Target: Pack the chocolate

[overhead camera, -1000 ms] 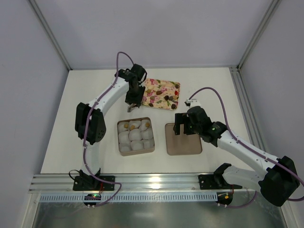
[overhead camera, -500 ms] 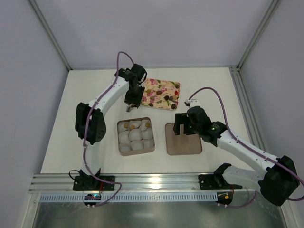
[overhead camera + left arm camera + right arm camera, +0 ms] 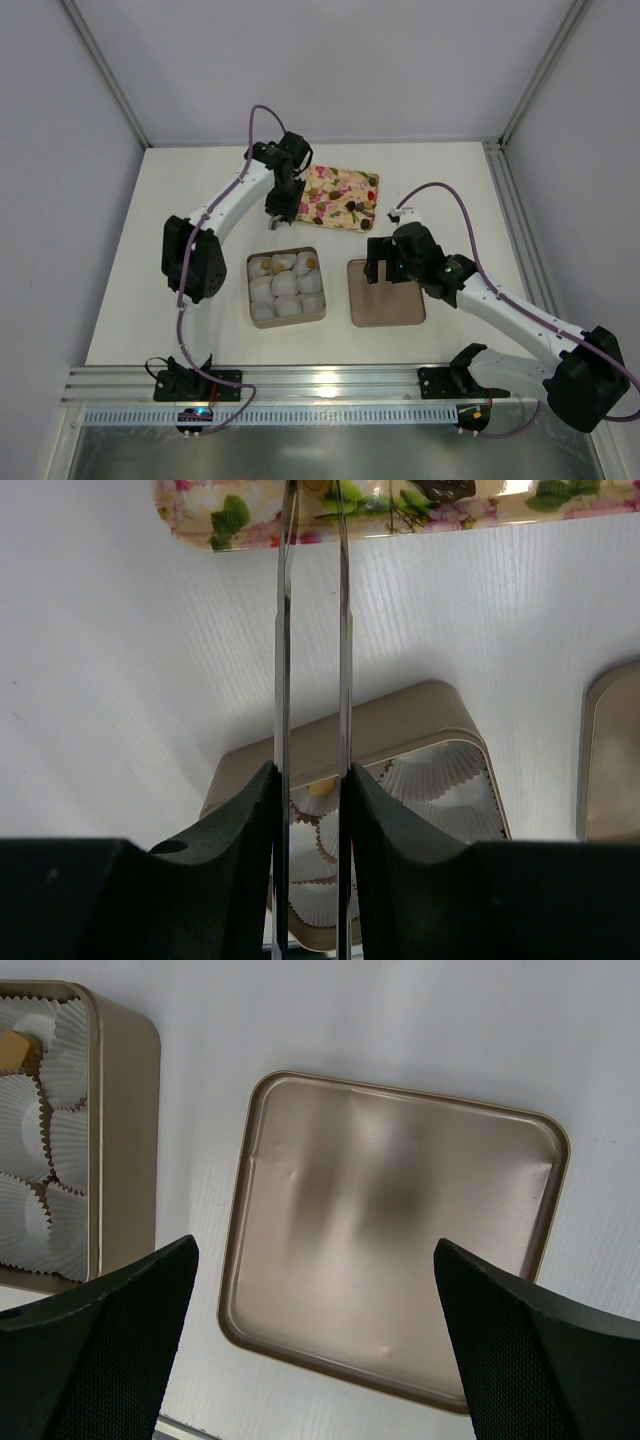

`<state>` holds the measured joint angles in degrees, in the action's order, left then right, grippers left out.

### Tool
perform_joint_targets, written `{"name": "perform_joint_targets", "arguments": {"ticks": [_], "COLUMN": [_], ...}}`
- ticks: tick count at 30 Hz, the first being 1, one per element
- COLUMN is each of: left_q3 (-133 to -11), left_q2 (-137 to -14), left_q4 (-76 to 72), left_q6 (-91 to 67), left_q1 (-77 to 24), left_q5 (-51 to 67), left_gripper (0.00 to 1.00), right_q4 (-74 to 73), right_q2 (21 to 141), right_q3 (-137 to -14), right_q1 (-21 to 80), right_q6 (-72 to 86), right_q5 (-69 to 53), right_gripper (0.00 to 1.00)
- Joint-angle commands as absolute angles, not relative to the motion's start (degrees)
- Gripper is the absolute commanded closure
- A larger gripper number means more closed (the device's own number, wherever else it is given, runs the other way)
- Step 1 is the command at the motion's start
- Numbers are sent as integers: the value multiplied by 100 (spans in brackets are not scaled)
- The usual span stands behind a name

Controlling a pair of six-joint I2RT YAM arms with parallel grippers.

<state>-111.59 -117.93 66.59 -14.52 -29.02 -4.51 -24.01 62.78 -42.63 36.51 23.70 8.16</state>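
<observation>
My left gripper (image 3: 284, 206) (image 3: 311, 778) is shut on a pair of thin metal tweezers (image 3: 283, 630). Their tips reach the near left edge of the floral tray (image 3: 340, 197) (image 3: 250, 525); what lies between them is cut off in the left wrist view. Dark chocolate pieces (image 3: 354, 209) (image 3: 447, 488) lie on that tray. The square brown box (image 3: 252, 292) (image 3: 400, 712) holds white paper cups, with tan chocolate (image 3: 310, 261) (image 3: 320, 787) (image 3: 12, 1048) in all three back cups. My right gripper (image 3: 385, 262) (image 3: 315, 1290) hangs open above the box lid (image 3: 386, 295) (image 3: 390, 1230), holding nothing.
The lid lies flat just right of the box. White walls and metal frame posts close in the table. An aluminium rail (image 3: 330, 385) with both arm bases runs along the near edge.
The left gripper has shifted slightly toward the floral tray and squeezed the tweezers narrower. The right arm has not moved.
</observation>
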Motion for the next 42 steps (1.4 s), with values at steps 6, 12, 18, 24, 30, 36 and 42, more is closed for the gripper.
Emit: {"name": "perform_joint_targets", "arguments": {"ticks": [6, 12, 18, 24, 30, 36, 42], "left_q3": [-11760, -11760, -11742, -11917, -12129, -12340, -12410], "left_q2": [-11874, -11883, -11900, -12014, -12348, -12638, -12674], "left_q4": [6759, 6768, 6724, 6636, 6531, 6487, 6530], "left_q6": [-1441, -1441, -1459, -1555, -1635, -1775, -1793], "left_q1": [-2909, -2909, -2909, -2909, -2900, -2892, -2892], "left_q5": [-686, -712, -747, -844, -791, -870, -870], "left_gripper": [69, 69, 63, 54, 54, 55, 58], "right_q4": [-2259, -2268, -2268, -2294, -2329, -2355, -2364], "right_q2": [6293, 6275, 6249, 6240, 6214, 6205, 6170], "right_q3": [-4509, -4491, -4474, -4474, -4465, -4465, -4456], "right_q1": [3621, 3621, 3621, 3612, 3612, 3612, 3621], "right_q6": [2303, 2303, 2312, 2303, 2285, 2276, 2268], "right_q5": [809, 817, 809, 826, 861, 888, 914], "right_gripper": [0, 0, 0, 0, 0, 0, 0]}}
